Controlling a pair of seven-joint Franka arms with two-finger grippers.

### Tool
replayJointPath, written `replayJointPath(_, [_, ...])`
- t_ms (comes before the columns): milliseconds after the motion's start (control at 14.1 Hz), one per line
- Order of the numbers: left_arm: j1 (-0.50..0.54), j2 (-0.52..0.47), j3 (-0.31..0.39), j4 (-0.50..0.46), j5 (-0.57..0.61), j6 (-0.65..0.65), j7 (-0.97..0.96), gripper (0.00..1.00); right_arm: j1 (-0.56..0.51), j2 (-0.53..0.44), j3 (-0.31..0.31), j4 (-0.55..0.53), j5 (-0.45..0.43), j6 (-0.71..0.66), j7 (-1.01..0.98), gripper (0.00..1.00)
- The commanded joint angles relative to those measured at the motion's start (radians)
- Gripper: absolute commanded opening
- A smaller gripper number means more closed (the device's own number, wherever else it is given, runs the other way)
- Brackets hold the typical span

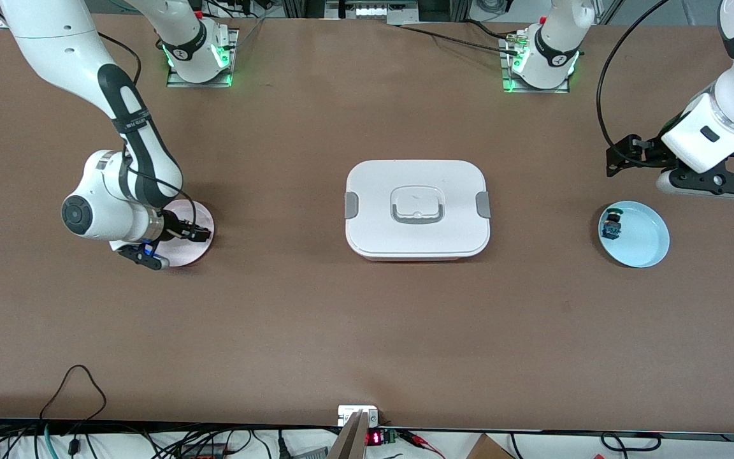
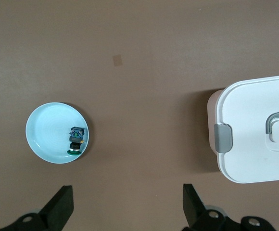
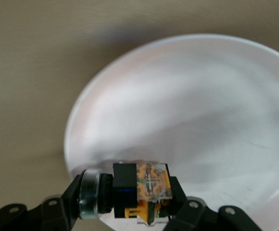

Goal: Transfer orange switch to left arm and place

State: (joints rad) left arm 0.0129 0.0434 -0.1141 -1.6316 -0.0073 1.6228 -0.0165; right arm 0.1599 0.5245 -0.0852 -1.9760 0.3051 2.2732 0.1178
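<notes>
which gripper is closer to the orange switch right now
Right. The right gripper is shut on the orange switch over the pink plate; the left gripper hangs open above the blue plate.

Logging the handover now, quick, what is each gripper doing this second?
Left gripper: open, holding nothing, up over the table near the blue plate.
Right gripper: shut on the orange switch, down at the pink plate.
</notes>
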Motion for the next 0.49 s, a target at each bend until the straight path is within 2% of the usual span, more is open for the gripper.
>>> replayJointPath(0, [0.001, 0.01, -0.001, 0.029, -0.017, -0.021, -0.002, 1.0, 0.029, -0.041, -0.001, 0.006, -0.006, 0.006, -0.249, 0.17])
replayJointPath(141, [0.001, 0.01, -0.001, 0.029, -0.017, -0.023, -0.002, 1.0, 0.052, -0.063, -0.004, 0.032, -0.012, 0.002, -0.428, 0.17])
replayJointPath(424, [0.001, 0.01, -0.001, 0.029, -0.017, -0.023, -0.003, 1.0, 0.104, -0.118, 0.001, 0.08, -0.08, -0.003, -0.75, 0.18])
